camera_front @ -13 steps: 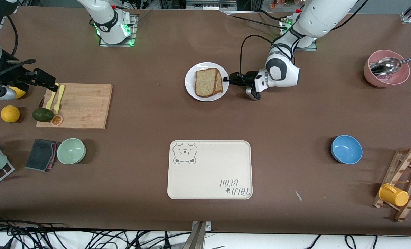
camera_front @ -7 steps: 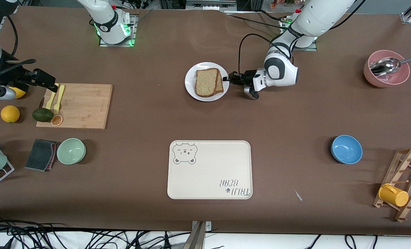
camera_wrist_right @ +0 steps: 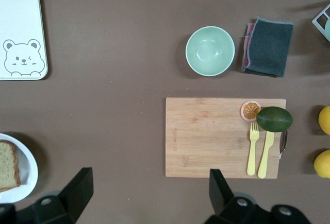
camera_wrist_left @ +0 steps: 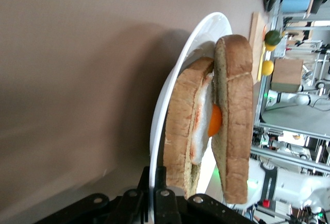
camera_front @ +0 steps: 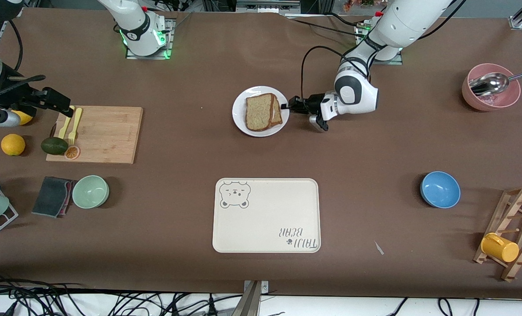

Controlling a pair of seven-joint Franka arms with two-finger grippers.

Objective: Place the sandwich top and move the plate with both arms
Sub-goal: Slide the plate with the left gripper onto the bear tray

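At the right arm's end of the surface our right tool [camera_wrist_right: 144,193] hangs with its fingers spread wide and nothing between them, high over the wooden cutting board [camera_front: 95,134] with the yellow fork [camera_wrist_right: 251,149] and avocado [camera_wrist_right: 274,119] on it; that arm waits.

Toward the middle sits the plate [camera_front: 243,123], small, round and white, well apart from the cream bear tray [camera_front: 266,215], which lies nearer to the front camera. On the plate the sandwich top [camera_front: 258,112] already lies over the slice bearing the fried egg [camera_wrist_left: 203,126], set a little askew so the lower slice peeks out on the side toward the left arm.

Next comes our left tool [camera_front: 292,104], clamped shut on the plate's rim at the edge toward the left arm's end. In the left wrist view the rim runs straight into the tool's dark body and the plate's gripped edge looks slightly raised off the surface.

We judge the plate to be stiff, smooth and fairly light, probably hard enough to chip or crack if dropped. A pinch on one thin lip is a slippery hold, and the plate will want to pivot and sag around it. The bread is soft and loose, with the egg slick between the slices, so any tilt could slide the top off. We would have the right tool take the rim on the side toward the right arm, straight across from the present grip, and keep the plate level while both arms carry it.
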